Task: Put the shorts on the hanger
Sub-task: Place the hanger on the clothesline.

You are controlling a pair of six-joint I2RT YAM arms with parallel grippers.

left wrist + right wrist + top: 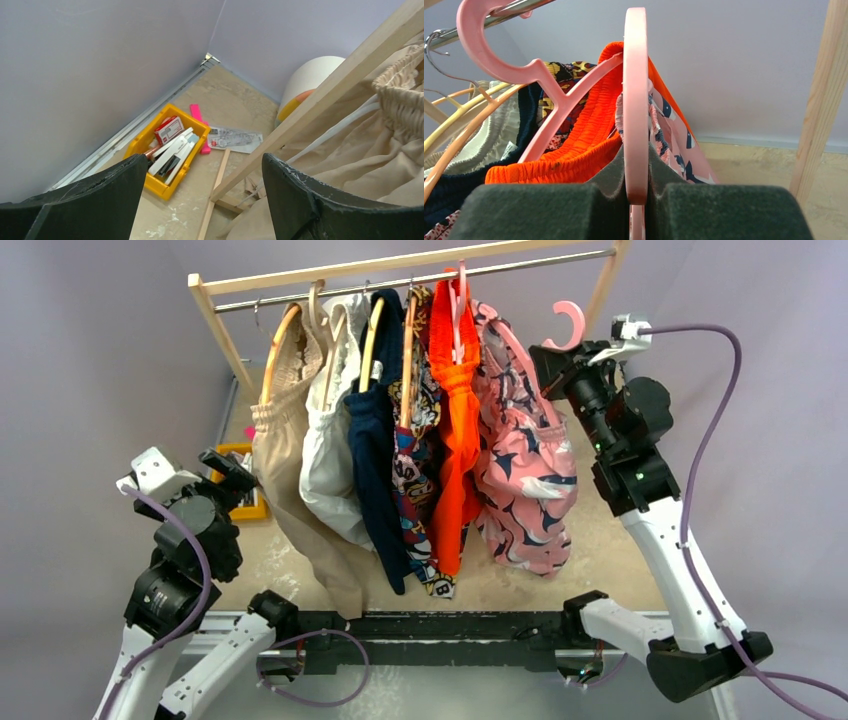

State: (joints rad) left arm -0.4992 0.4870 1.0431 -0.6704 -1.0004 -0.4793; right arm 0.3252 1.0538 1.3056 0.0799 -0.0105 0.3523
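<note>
Shorts (pixel 525 475): draped on hanger (pixel 570 322), at right end of rack (pixel 400 264), beside orange garment (pixel 455 440).
Right gripper (pixel 636 197): clenched on hanger.
Left gripper (pixel 202 161): released, empty, near desk's left edge by yellow bin (pixel 156 186).

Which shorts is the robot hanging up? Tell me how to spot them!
Find the wooden rack with clothes hanging in a row. Go along to the right end, just past the bright orange garment. The shorts are the only pink ones, covered in dark blue and white swirls.
</note>
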